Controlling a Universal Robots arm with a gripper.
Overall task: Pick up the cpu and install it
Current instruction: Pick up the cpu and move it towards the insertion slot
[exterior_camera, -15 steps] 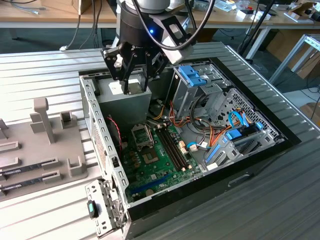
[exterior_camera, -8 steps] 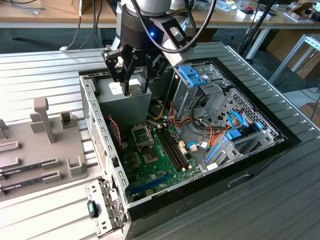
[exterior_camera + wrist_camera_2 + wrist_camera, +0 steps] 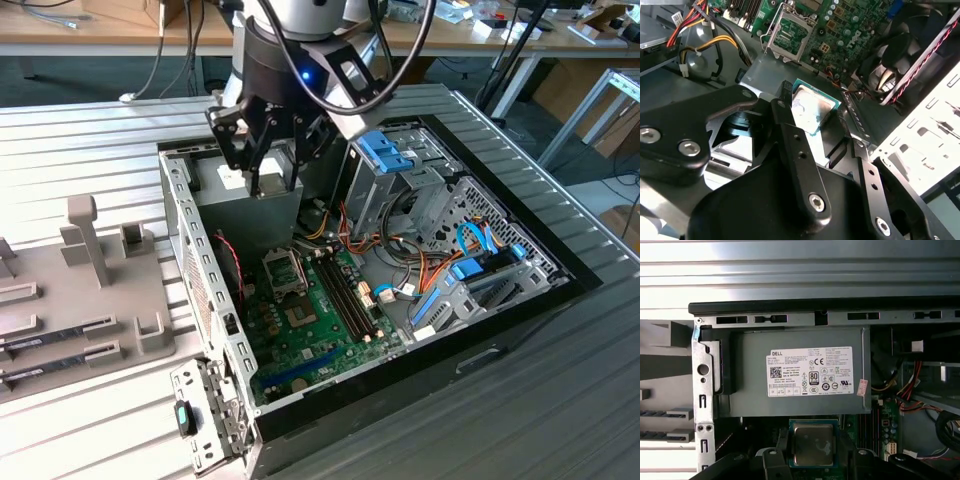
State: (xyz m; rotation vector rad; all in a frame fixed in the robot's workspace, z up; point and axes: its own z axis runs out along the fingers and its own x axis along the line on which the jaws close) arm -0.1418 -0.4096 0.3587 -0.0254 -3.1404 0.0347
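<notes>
My tool: the black two-finger gripper (image 3: pixel 813 100) is clamped on the cpu, with one finger (image 3: pixel 785 95) on each opposite edge.
Cpu: a small flat square chip with a dull silver top and thin green rim (image 3: pixel 813 444), held between my fingers (both wrist views show it).
Under it: the edge of the grey metal power-supply box (image 3: pixel 800 405), inside the black computer case (image 3: pixel 520 330).
Socket: the hinged metal socket frame (image 3: pixel 787 32) sits on the green motherboard (image 3: pixel 320 325), apart from the cpu.
</notes>
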